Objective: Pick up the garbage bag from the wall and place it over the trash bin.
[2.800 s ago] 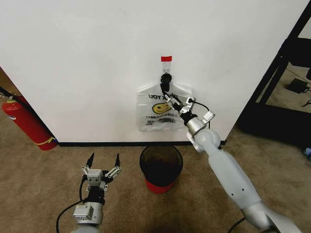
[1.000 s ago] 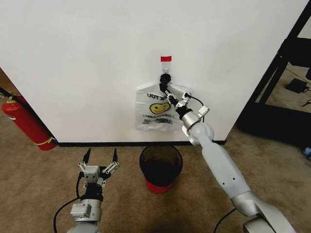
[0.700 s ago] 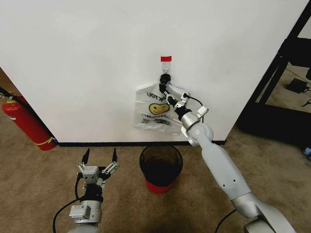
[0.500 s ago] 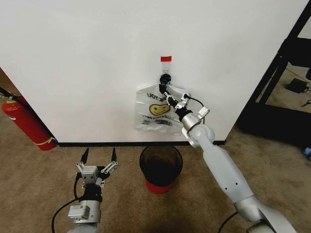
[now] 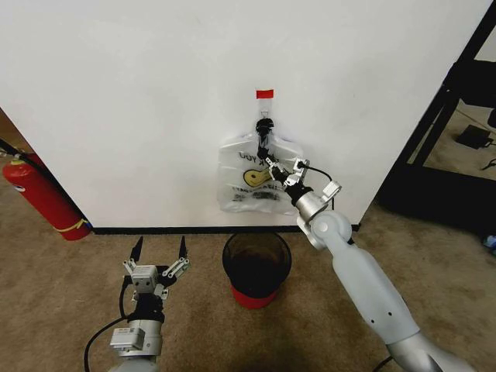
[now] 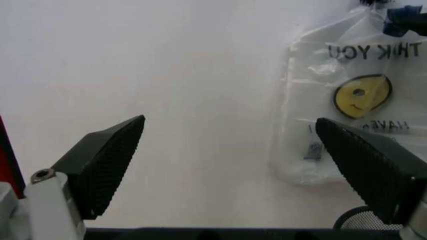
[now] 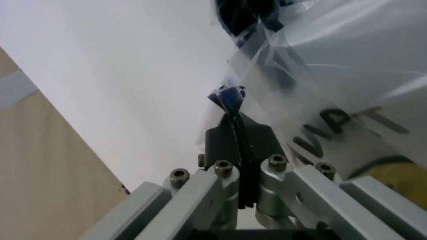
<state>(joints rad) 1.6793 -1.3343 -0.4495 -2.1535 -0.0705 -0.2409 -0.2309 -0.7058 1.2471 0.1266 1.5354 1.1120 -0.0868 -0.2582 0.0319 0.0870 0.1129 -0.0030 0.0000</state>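
Observation:
The garbage bag [image 5: 254, 180], thin white plastic with a yellow smiley, hangs from a black hook [image 5: 266, 122] on the white wall [image 5: 139, 93], under a red tape strip [image 5: 265, 94]. My right gripper [image 5: 272, 164] is up against the bag's upper front. In the right wrist view its fingers [image 7: 257, 142] are pressed together with the garbage bag's [image 7: 333, 65] film pinched between them. The trash bin [image 5: 256, 266], black mesh with a red base, stands on the carpet right below. My left gripper [image 5: 160, 249] hovers low to the bin's left, open, facing the bare wall left of the garbage bag [image 6: 343, 107].
A red fire extinguisher [image 5: 43, 198] leans at the wall's left end. A black shelf frame [image 5: 457, 116] stands at the right, past the wall's edge. Brown carpet [image 5: 70, 294] surrounds the bin, and a black baseboard [image 5: 155, 229] runs along the wall's foot.
My right gripper has shifted slightly to the right along the bag's front. The bag, earlier pushed left, has swung back to the right. The left arm has barely shifted.

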